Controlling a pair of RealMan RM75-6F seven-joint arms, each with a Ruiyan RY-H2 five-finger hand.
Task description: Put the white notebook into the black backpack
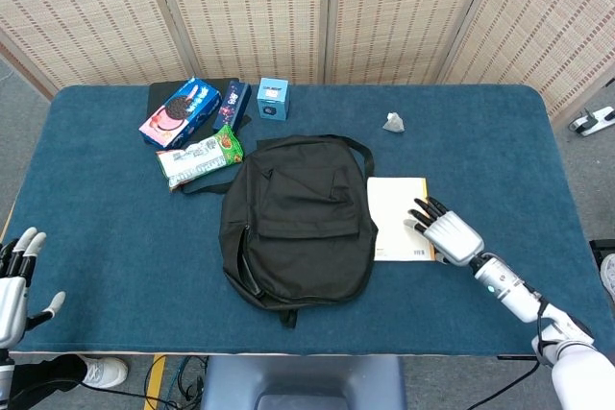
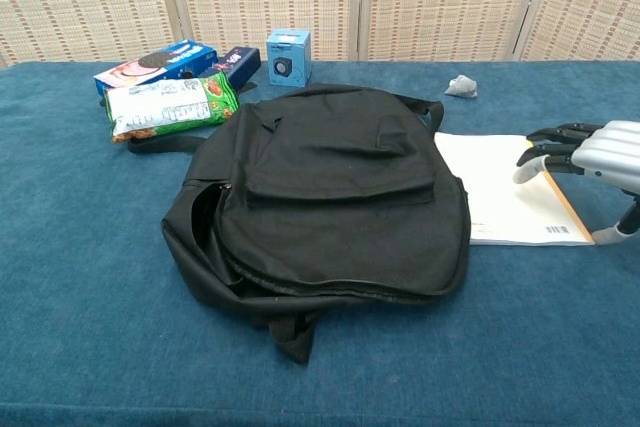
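The white notebook (image 1: pixel 396 217) (image 2: pixel 503 199) lies flat on the blue table, just right of the black backpack (image 1: pixel 296 223) (image 2: pixel 325 197). The backpack lies flat with its zip gaping along its left side. My right hand (image 1: pixel 446 234) (image 2: pixel 588 152) hovers open over the notebook's right edge, fingers spread and pointing left; whether it touches the cover I cannot tell. My left hand (image 1: pixel 13 280) is open with fingers apart at the table's near left corner, far from both objects, and shows only in the head view.
Snack packs (image 1: pixel 200 158) (image 2: pixel 168 104), a cookie box (image 1: pixel 180 111), a dark packet (image 1: pixel 233 103) and a small blue box (image 1: pixel 273 98) (image 2: pixel 288 55) sit behind the backpack at the back left. A crumpled wrapper (image 1: pixel 394 122) (image 2: pixel 461 86) lies at the back right.
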